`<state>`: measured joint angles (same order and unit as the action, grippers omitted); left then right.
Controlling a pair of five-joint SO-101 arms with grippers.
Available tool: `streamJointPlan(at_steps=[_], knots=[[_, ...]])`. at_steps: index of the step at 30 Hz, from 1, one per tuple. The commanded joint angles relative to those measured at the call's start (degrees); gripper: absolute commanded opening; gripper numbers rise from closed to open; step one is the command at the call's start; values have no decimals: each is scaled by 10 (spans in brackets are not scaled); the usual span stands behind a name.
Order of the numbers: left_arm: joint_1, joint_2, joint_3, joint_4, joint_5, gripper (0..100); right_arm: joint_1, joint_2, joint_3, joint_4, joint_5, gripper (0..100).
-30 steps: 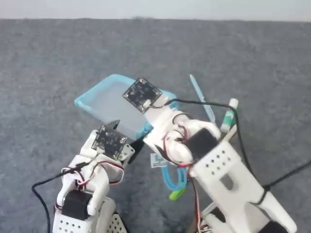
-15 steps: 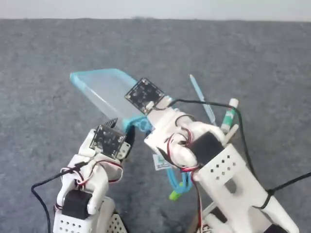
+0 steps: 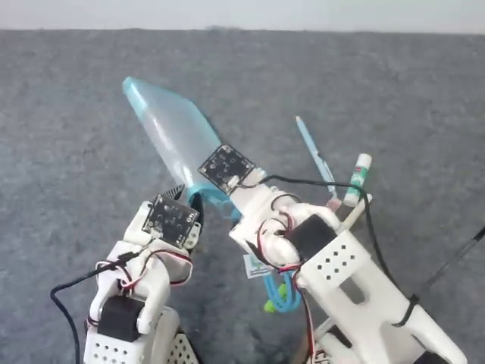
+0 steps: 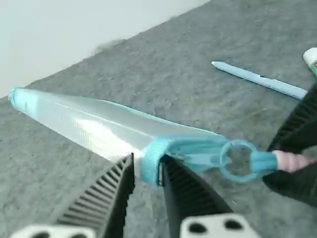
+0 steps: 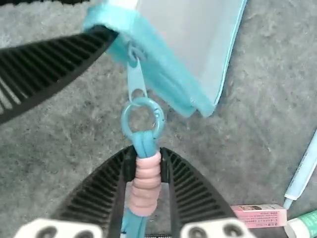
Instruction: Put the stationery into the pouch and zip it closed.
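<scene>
The translucent blue pouch (image 3: 178,133) is held up on edge above the grey table, its far end pointing away to the left. My left gripper (image 4: 147,166) is shut on the pouch's near corner (image 4: 151,158), beside the zip's end. My right gripper (image 5: 145,158) is shut on the zip pull's cord with pink beads (image 5: 146,186), just behind the pull ring (image 5: 142,118). A light blue pen (image 3: 314,152), a green-and-white glue stick (image 3: 356,180) and a small pink box (image 5: 257,214) lie on the table beside the right arm.
Blue cable and a small green piece (image 3: 279,294) hang under the right arm, next to a white tag (image 3: 254,265). Grey carpet-like table surface (image 3: 76,114) stretches open to the left and far side. A pale wall (image 4: 74,25) borders the back.
The pouch has swung from lying nearly flat to standing on edge, its far end turning up and away. The right arm has drawn slightly back toward the near side.
</scene>
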<state>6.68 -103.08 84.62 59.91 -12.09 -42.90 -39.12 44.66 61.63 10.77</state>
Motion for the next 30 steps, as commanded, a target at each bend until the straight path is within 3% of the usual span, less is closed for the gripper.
streamJointPlan(at_steps=[1,17,22,30], knots=[[-9,0,-2,-18,-6,66,1,-25,4,0,11,6],[-11,-1,-2,-18,-8,66,73,-32,73,-36,33,6],[-11,-1,12,-39,-8,73,73,-60,40,4,30,6],[-11,-1,27,-46,-6,180,72,-199,8,87,30,6]])
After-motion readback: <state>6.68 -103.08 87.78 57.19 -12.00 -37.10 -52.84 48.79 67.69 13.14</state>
